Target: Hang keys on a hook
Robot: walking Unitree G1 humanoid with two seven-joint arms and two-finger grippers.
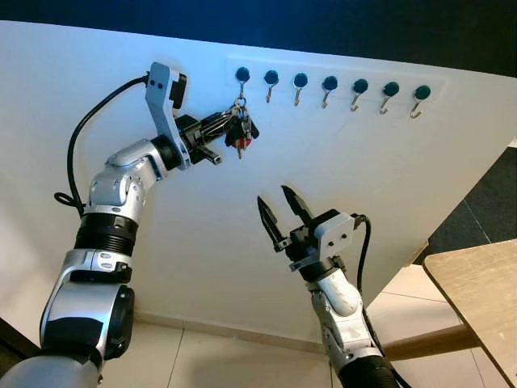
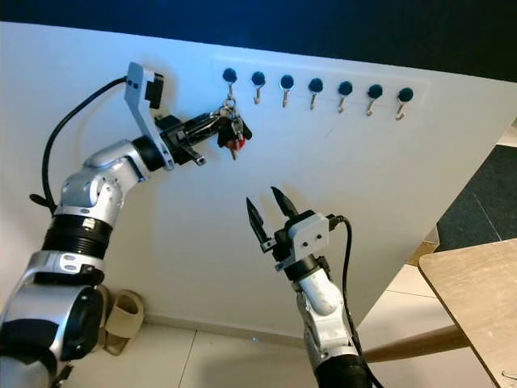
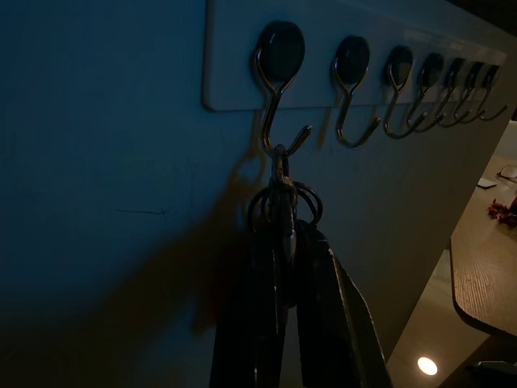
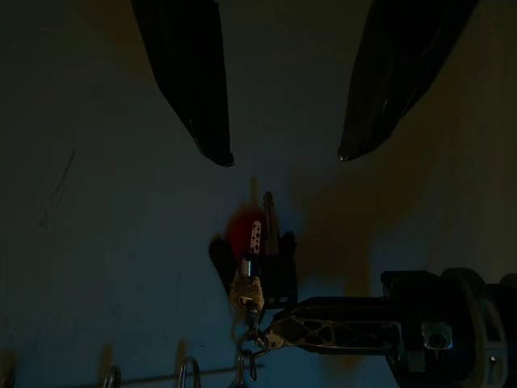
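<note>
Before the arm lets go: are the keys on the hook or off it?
On. The keys hang by their ring from the leftmost hook; the left gripper holds them.

Bare wall [image 1: 388, 178] below six free hooks [image 1: 330, 87]; table [image 1: 477, 291] right.

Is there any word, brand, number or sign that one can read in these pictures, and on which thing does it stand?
None can be read.
The keys, held by the left end effector at the first hook: no legible marking.
The hook rail and the right end effector, open: no text visible.
</note>
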